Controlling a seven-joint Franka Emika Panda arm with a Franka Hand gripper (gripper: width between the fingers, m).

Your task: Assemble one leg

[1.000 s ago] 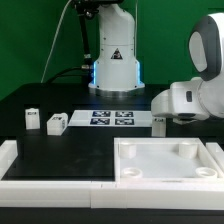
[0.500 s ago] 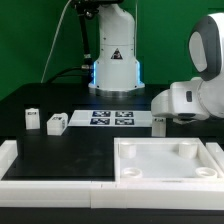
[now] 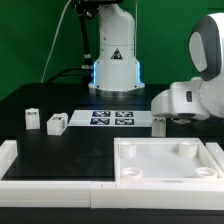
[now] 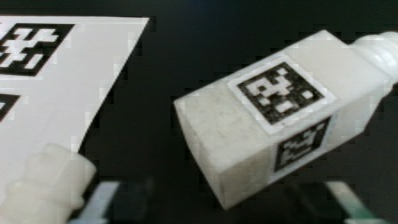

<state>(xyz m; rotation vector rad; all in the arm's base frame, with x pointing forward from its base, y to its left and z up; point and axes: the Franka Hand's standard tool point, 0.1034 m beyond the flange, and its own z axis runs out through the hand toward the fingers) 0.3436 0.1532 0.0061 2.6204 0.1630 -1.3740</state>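
Note:
A white leg [image 4: 281, 108] with black-and-white markers on two faces lies on the black table, its near corner reaching in between my two fingers. My gripper [image 4: 226, 203] is open, with one fingertip on each side of the leg and a gap to both. In the exterior view my gripper [image 3: 157, 121] hangs low over this leg [image 3: 157, 128], just to the right of the marker board. Two more legs [image 3: 31, 119] [image 3: 56, 123] are at the exterior view's left.
The marker board [image 3: 105, 118] lies mid-table and fills a corner of the wrist view [image 4: 71, 70]. The large white square panel [image 3: 168, 162] lies in front of my gripper. A white border rail [image 3: 20, 165] runs along the left and front. A blurred white part [image 4: 45, 185] sits beside one finger.

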